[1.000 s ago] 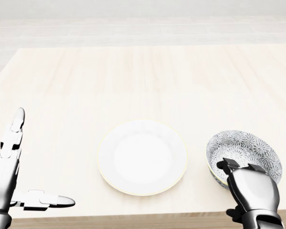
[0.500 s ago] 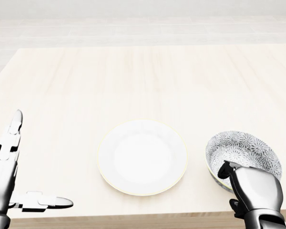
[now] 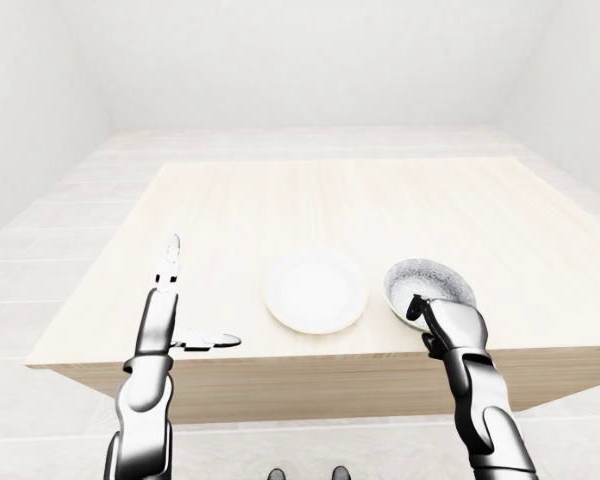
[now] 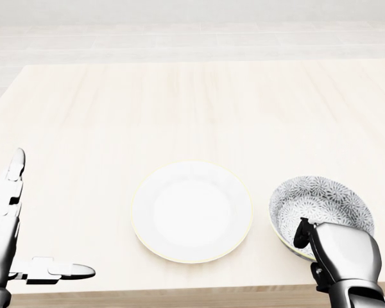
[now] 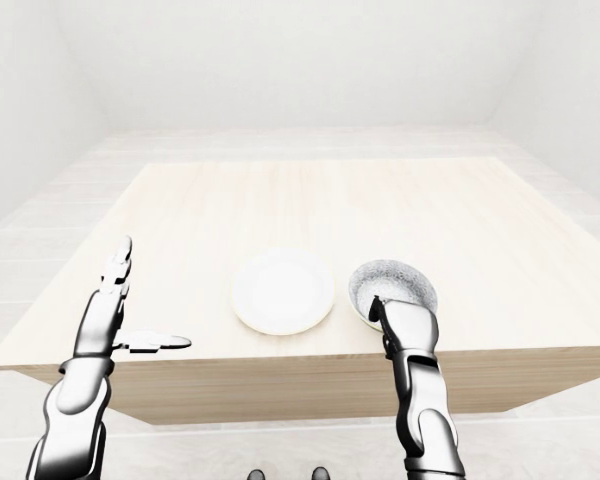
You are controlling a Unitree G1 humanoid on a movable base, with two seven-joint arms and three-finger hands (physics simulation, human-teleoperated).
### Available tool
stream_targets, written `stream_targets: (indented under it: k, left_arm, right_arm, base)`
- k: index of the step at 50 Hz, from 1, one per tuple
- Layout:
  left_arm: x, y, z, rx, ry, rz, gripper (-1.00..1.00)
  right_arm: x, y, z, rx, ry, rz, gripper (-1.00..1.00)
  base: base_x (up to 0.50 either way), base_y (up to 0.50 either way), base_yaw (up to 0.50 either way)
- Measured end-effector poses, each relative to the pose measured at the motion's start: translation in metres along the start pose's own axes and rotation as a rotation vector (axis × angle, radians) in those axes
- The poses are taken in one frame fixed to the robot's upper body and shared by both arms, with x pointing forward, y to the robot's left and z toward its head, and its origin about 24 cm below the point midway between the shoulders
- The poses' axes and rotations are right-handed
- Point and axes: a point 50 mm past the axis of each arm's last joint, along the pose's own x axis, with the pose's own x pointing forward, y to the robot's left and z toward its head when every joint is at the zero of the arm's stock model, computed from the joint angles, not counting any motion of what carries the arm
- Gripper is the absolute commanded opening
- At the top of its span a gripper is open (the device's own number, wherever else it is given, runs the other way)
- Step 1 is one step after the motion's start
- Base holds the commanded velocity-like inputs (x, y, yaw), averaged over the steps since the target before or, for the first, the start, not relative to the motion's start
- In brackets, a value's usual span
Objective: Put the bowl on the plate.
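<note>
Hovering well left of the plate [image 4: 191,212], the left hand [image 4: 1,247] is spread wide, fingers straight and thumb pointing toward the plate, holding nothing. The white plate lies flat on the pale wooden bench [image 4: 179,96]. Just right of the plate, not touching it, is the patterned bowl [image 4: 321,205], its near rim clasped by the right hand [image 4: 343,260], thumb hooked inside.

Bright, even, shadowless light; sharp renders, slightly washed out.
</note>
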Motion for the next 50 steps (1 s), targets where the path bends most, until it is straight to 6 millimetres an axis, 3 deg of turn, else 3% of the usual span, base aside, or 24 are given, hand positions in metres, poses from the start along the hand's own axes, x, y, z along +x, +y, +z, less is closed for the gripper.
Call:
stream_targets:
  k: [50]
  left_arm:
    - [0.002, 0.003, -0.002, -0.003, 0.01, 0.008, 1.0]
  right_arm:
    - [0.001, -0.042, 0.012, 0.014, -0.042, -0.051, -0.33]
  base:
    - [0.0, 0.0, 0.0]
